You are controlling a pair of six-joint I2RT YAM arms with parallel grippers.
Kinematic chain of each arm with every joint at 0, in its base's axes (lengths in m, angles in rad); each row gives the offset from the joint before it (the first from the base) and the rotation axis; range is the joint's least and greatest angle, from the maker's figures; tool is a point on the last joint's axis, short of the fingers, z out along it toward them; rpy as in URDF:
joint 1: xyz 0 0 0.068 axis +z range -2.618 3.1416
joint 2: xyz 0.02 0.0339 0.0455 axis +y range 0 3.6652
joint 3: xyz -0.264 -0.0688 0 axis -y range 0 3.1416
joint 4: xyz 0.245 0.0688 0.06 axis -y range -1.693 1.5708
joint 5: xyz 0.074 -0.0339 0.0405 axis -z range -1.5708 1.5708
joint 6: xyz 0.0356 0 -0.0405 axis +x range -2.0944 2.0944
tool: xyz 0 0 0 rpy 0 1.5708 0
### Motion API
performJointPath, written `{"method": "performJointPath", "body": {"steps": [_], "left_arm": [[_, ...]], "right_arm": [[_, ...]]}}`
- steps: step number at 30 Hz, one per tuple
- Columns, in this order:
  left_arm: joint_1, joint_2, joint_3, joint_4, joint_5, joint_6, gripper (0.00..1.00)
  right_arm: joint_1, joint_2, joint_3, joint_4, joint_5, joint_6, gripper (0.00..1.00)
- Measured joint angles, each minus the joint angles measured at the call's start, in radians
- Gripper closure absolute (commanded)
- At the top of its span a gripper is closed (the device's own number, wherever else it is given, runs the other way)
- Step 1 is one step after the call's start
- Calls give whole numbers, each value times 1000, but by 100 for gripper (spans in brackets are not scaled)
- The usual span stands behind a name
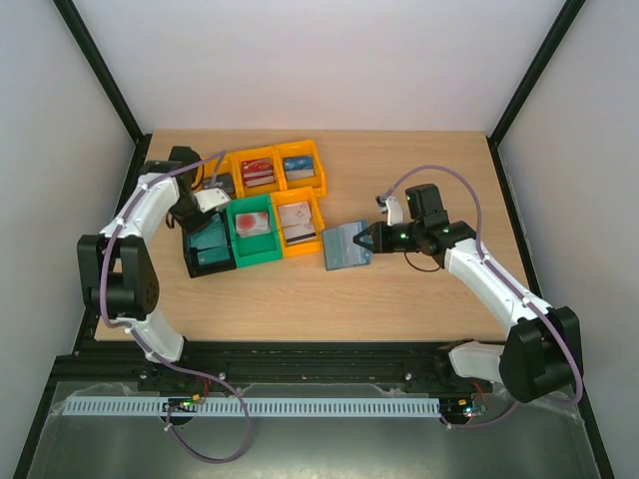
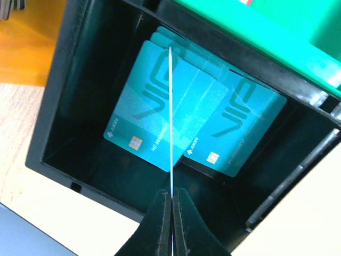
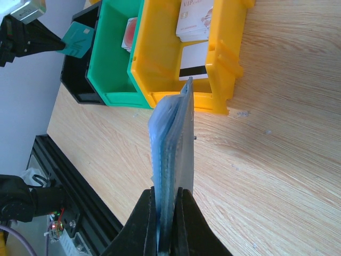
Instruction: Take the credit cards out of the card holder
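My left gripper (image 2: 171, 198) is shut on a teal credit card (image 2: 170, 112), seen edge-on, held above the black bin (image 2: 64, 96) where several teal cards (image 2: 234, 133) lie. In the top view the left gripper (image 1: 203, 222) hovers over that black bin (image 1: 209, 261). My right gripper (image 3: 168, 213) is shut on the card holder (image 3: 173, 160), held edge-up above the table; its pale blue sleeves show. In the top view the holder (image 1: 346, 246) sits just left of the right gripper (image 1: 365, 239).
A green bin (image 1: 252, 231) with a red-and-white card and orange bins (image 1: 301, 222) holding cards stand beside the black bin. More orange bins (image 1: 281, 167) are behind. In the right wrist view the orange bin (image 3: 186, 58) is just beyond the holder.
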Motion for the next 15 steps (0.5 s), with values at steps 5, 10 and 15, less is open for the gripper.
{"method": "performJointPath", "body": {"steps": [5, 10, 15], "left_arm": [[0, 68, 47, -8, -5, 14, 98], [0, 108, 59, -34, -5, 31, 98], [0, 117, 77, -60, -5, 50, 98]], "right_arm": [[0, -2, 0, 0, 2, 0, 98], [0, -3, 0, -1, 2, -1, 98], [0, -3, 0, -1, 2, -4, 98]]}}
